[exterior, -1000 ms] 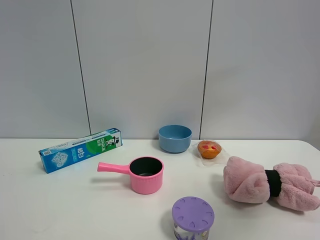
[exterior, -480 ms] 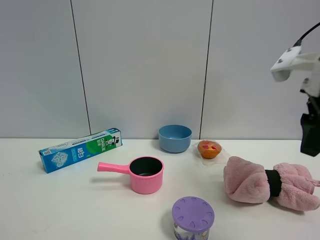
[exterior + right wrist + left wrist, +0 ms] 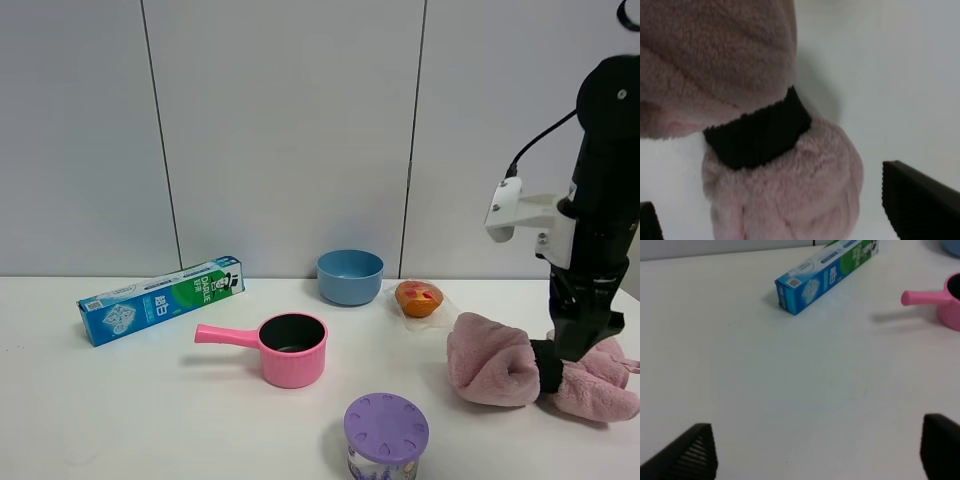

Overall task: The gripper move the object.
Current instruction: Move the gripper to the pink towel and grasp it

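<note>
Hanging over towel (image 3: pixel 497 360), right gripper (image 3: pixel 572 348); spread seen wrist-side

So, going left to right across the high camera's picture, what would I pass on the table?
Blue-and-green toothpaste box → pink saucepan → blue bowl → orange pastry → pink towel bundle. The purple-lidded jar up front overlaps bowl and pastry sideways, so it's left out.

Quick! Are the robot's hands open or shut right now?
Left gripper: open, empty.
Right gripper: open, down at the pink towel, not holding it.
</note>
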Available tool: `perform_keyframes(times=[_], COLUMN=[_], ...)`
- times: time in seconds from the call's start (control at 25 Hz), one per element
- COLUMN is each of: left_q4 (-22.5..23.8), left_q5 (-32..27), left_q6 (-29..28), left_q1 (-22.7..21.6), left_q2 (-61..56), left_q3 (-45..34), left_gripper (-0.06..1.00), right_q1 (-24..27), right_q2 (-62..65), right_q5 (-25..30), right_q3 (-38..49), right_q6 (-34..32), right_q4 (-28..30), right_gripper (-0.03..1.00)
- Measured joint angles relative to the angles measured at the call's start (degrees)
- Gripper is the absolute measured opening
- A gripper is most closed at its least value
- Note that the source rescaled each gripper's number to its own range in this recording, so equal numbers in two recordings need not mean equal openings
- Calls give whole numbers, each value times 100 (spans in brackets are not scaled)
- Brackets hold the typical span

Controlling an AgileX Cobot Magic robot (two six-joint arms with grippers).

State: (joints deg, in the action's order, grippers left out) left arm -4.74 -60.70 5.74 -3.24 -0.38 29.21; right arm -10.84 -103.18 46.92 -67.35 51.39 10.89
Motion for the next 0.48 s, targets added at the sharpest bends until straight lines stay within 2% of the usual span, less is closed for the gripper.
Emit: perform_keyframes(times=[0.24, 0.48], left_q4=[0, 0], left_q5=[0, 0], left_q6=[0, 0], left_q1=[0, 0], left_q2=[0, 0], left_q3=[0, 0], left_gripper=[100, 100], right_q1=[-67, -154], right_q2=[-707, -1160], right_q5=[-412, -706], right_q3=[-6, -6], right_q6=[392, 453], right_q4=[38, 51], right_gripper=[94, 91])
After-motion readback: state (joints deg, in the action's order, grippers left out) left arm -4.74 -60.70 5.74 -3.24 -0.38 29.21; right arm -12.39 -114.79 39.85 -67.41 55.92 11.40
